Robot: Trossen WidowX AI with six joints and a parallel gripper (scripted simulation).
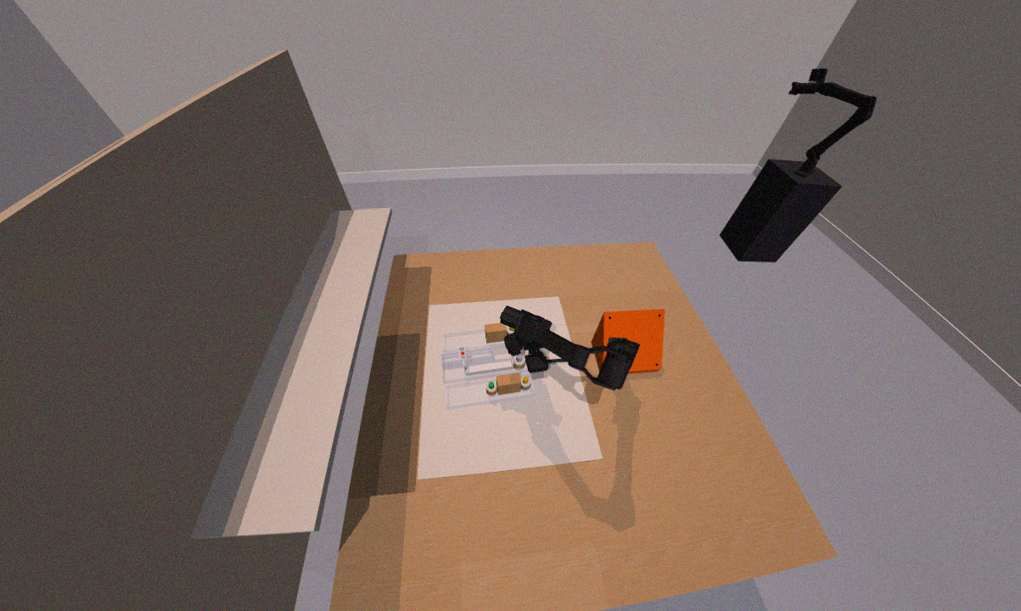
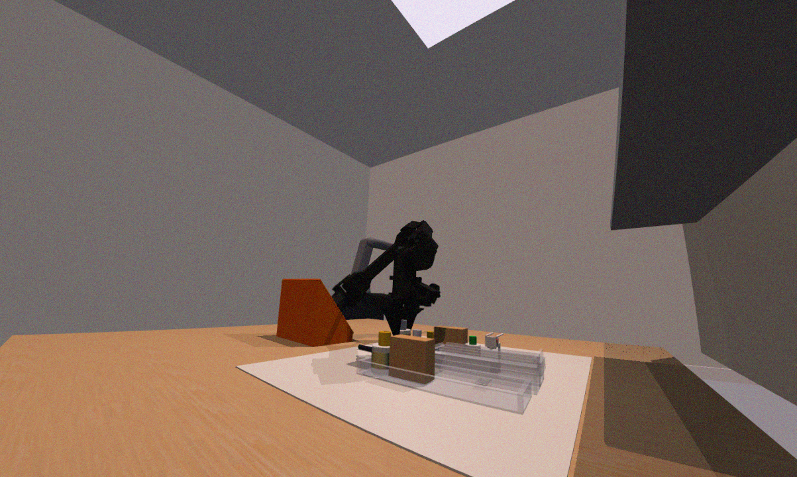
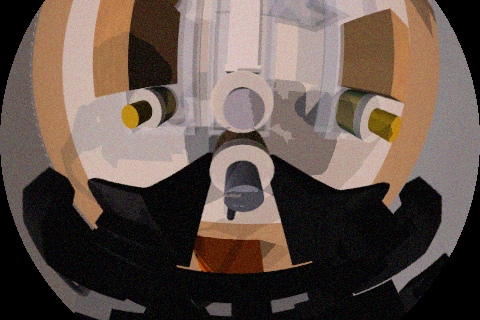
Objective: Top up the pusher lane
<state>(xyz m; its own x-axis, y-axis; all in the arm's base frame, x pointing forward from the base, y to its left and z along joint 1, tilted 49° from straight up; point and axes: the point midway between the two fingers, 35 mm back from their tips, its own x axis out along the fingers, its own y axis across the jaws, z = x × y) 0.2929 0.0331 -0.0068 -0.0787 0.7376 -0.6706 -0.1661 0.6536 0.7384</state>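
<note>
A: What's the hand [image 1: 524,363] [image 2: 402,333] [image 3: 240,159] doing?
B: Pinching the gray-capped jar [image 2: 403,326] [image 3: 243,160], lower middle of wrist frame, one finger each side below the knob.
A: And the matching one?
B: The lane jar [image 1: 518,361] [image 3: 242,102] is sitting just above it in that frame, at the lane's front end.
A: Handling guess?
B: Looking stiff, probably light; smooth round sides maybe slipping or twisting. Can't tell if fragile.
A: Best hold?
B: Round body, both sides, staying low and level; the narrow knob is likely giving poor control against the spring. Keeping the pinch firm while pushing back.
</note>
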